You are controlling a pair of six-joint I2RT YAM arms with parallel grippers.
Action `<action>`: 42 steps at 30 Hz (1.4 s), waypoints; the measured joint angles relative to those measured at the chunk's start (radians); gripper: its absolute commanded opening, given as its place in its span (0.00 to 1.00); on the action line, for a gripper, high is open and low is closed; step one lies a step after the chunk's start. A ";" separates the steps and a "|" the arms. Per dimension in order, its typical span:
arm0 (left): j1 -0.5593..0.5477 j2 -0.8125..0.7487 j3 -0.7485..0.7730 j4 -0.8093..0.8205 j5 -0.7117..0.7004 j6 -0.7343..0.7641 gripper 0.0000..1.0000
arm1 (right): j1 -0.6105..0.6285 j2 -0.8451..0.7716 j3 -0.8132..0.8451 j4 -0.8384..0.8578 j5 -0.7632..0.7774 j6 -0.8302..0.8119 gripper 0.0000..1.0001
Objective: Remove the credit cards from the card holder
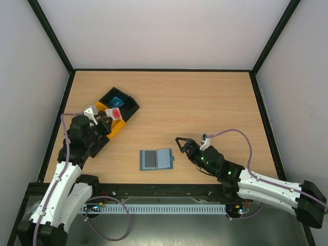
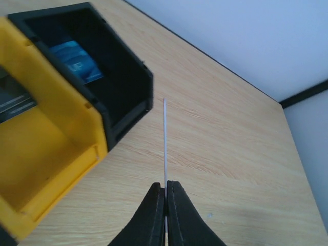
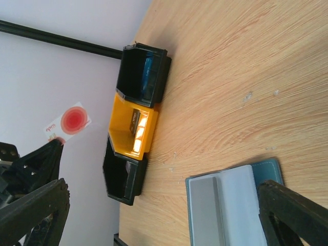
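The card holder (image 1: pixel 156 159) lies open and flat on the table near the front edge, also seen in the right wrist view (image 3: pixel 236 205). A dark grey credit card (image 1: pixel 149 159) (image 3: pixel 204 215) sits in its left half. My left gripper (image 1: pixel 106 119) (image 2: pixel 165 190) is shut on the white credit card with red marks (image 1: pixel 117 113), held above the trays. That white credit card shows edge-on (image 2: pixel 165 143) from the left wrist and face-on (image 3: pixel 69 122) from the right wrist. My right gripper (image 1: pixel 180 143) (image 3: pixel 164 187) stands open just right of the card holder, nothing between its fingers.
A row of trays lies at the back left: a black tray (image 1: pixel 123 101) (image 2: pixel 110 82) holding a blue card (image 2: pixel 77 61), a yellow tray (image 1: pixel 114 128) (image 2: pixel 51 148) and another black tray (image 3: pixel 120 174). Black frame rails border the table.
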 measured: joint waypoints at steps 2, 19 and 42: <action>0.074 0.011 0.018 -0.043 0.047 -0.009 0.03 | 0.000 0.020 0.000 0.009 0.000 -0.007 0.98; 0.444 -0.005 0.055 -0.306 0.076 -0.046 0.03 | 0.000 0.116 0.001 0.035 0.004 -0.064 0.98; 0.528 0.121 0.070 -0.338 -0.140 -0.108 0.03 | 0.000 0.125 0.059 -0.003 0.014 -0.112 0.98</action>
